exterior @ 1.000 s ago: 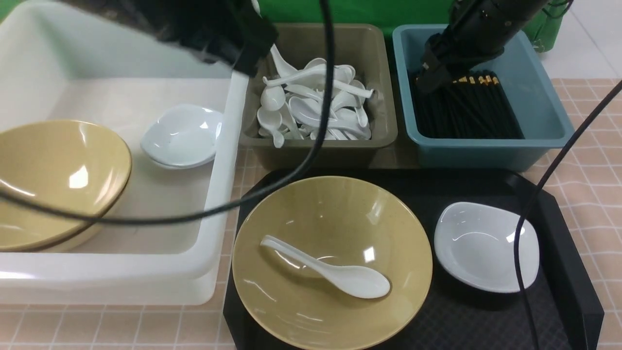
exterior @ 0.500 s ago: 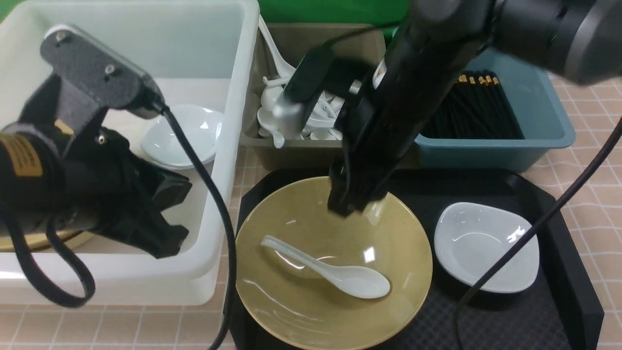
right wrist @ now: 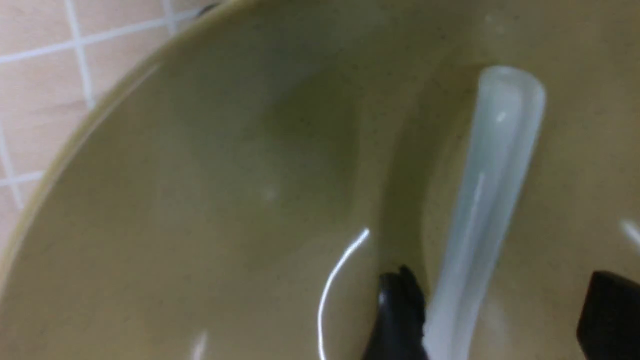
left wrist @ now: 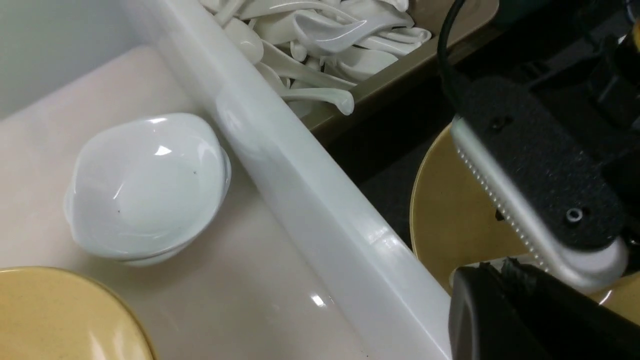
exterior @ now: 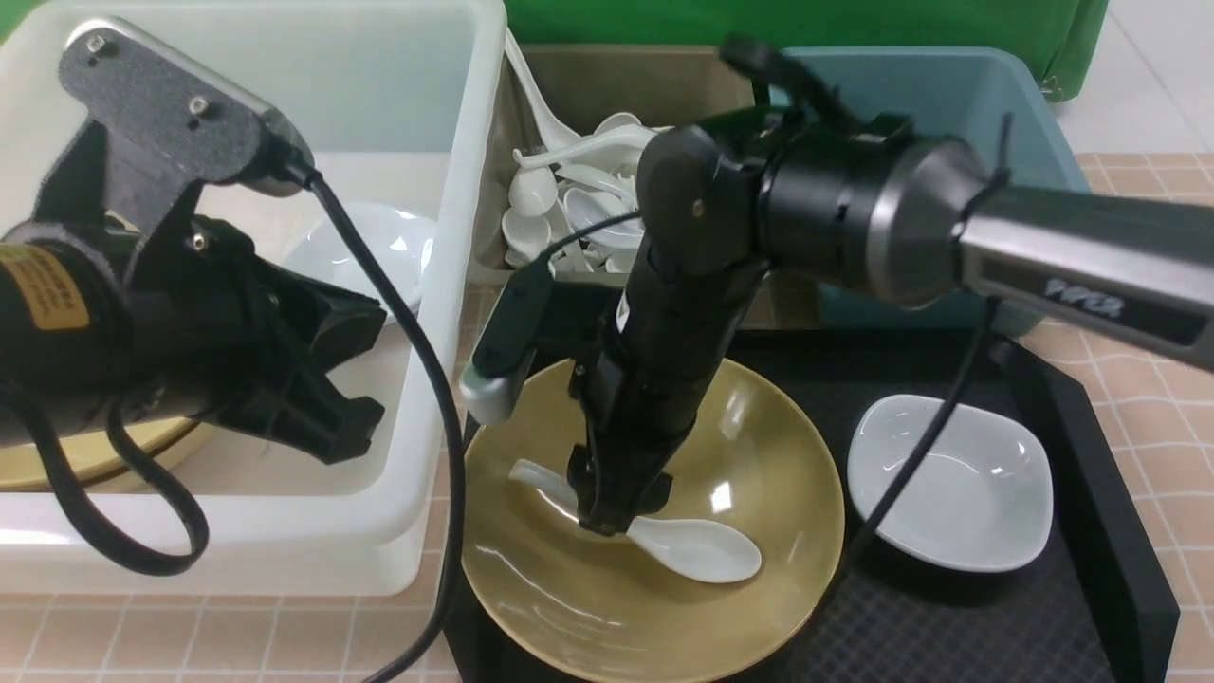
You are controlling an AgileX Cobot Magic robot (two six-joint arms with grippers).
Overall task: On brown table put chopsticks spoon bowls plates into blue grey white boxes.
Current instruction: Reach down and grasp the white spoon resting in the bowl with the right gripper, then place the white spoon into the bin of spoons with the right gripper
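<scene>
A white spoon [exterior: 697,550] lies in the tan bowl [exterior: 759,579] on the black tray. My right gripper [exterior: 616,517] reaches down into that bowl, open, its fingers either side of the spoon's handle [right wrist: 480,210]. One fingertip [right wrist: 400,310] touches the handle; the other stands well apart. My left gripper [exterior: 346,427] hangs shut and empty over the white box [exterior: 455,313], which holds tan bowls [exterior: 85,455] and small white plates [left wrist: 145,185]. Another plate [exterior: 948,484] sits on the tray. The chopsticks are hidden behind the right arm.
The grey box [exterior: 616,85] holds several white spoons [exterior: 569,190]. The blue box [exterior: 948,85] stands to its right, mostly covered by my right arm. The black tray [exterior: 1091,569] rests on the brown table [exterior: 1157,379]. A cable loops from the left wrist.
My right arm left the blue box, swung over the tan bowl and came down around the spoon's handle, its jaws widening. My left arm dropped lower over the white box.
</scene>
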